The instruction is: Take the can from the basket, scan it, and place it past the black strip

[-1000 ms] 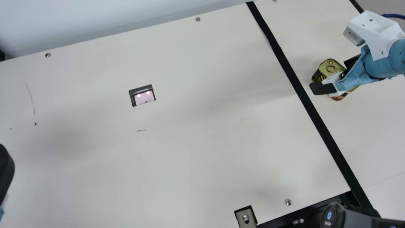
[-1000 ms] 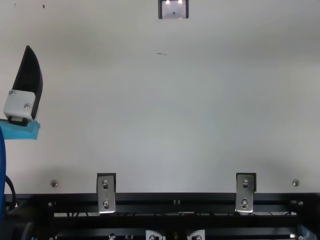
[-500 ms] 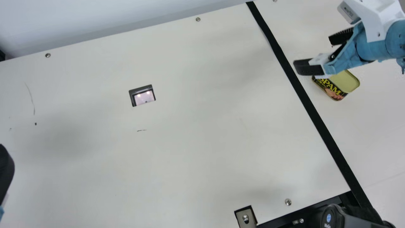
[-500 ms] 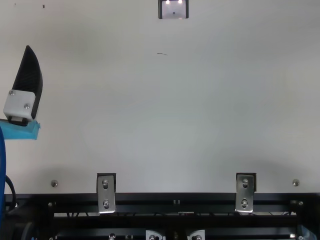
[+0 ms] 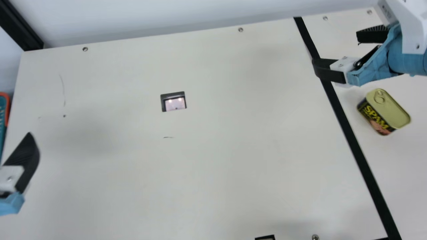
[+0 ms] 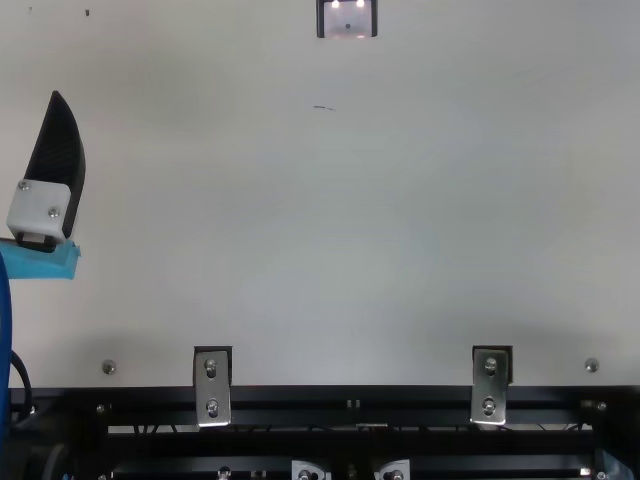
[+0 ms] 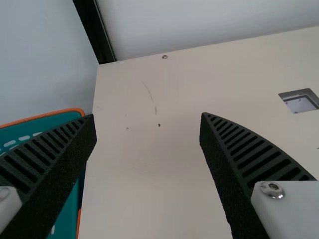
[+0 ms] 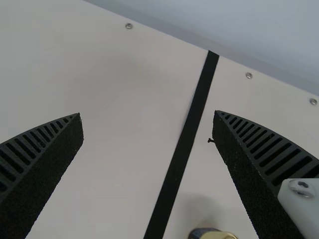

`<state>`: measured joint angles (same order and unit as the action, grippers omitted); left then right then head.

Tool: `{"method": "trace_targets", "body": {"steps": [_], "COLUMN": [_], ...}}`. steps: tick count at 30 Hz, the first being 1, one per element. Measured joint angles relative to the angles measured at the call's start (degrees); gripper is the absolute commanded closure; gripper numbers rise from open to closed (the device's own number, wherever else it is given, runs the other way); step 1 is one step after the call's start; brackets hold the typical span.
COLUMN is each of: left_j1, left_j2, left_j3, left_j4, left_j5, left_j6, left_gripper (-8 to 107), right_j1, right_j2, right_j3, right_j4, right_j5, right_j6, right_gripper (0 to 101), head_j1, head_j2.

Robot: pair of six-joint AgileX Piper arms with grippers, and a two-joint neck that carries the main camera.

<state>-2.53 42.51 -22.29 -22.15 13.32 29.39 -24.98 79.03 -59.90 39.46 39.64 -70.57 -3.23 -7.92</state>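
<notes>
My left gripper (image 6: pixel 60 145) and right gripper (image 5: pixel 337 50) both have fingers apart; the pull-tab can (image 5: pixel 388 108) rests past the black strip (image 5: pixel 351 136).

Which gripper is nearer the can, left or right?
The right gripper, open by the black strip and close to the can. The left gripper is across the table, near the basket.

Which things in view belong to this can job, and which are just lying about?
For the job:
- can, past the black strip
- teal basket, orange-rimmed
- framed window in the table, probably the scanner
- right gripper, open, off the can

Not for the job:
- metal brackets at the table edge
- table screws
- dark marks
</notes>
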Motion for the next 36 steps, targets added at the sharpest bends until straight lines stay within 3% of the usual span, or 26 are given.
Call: {"method": "trace_targets", "body": {"steps": [12,19,23,27,31,36], "left_j1": [0.00,0.00,0.00,0.00,0.00,0.00], "left_j2": [0.00,0.00,0.00,0.00,0.00,0.00], "left_j3": [0.00,0.00,0.00,0.00,0.00,0.00], "left_j4": [0.00,0.00,0.00,0.00,0.00,0.00], "left_j5": [0.00,0.00,0.00,0.00,0.00,0.00], "left_j6": [0.00,0.00,0.00,0.00,0.00,0.00], "left_gripper": [9,9,9,9,9,9], "right_j1": [10.50,15.34,18.04,20.74,21.06,21.06], "right_j2": [-0.39,-0.64,-1.13,-1.26,-1.26,-1.26], "right_j3": [-1.23,-1.76,-1.83,-1.62,-1.62,-1.62], "right_j4": [-3.24,-6.52,-9.45,-15.56,-19.45,-19.55], "right_j5": [-4.81,-7.64,-9.05,-11.52,-11.57,-11.57], "right_j6": [6.36,10.96,13.27,16.53,17.03,17.03], "right_gripper": [0,0,0,0,0,0], "head_j1": [-1.47,-1.17,-1.17,-1.17,-1.17,-0.88], "head_j2": [9.68,9.97,9.97,9.68,9.97,9.97]}}
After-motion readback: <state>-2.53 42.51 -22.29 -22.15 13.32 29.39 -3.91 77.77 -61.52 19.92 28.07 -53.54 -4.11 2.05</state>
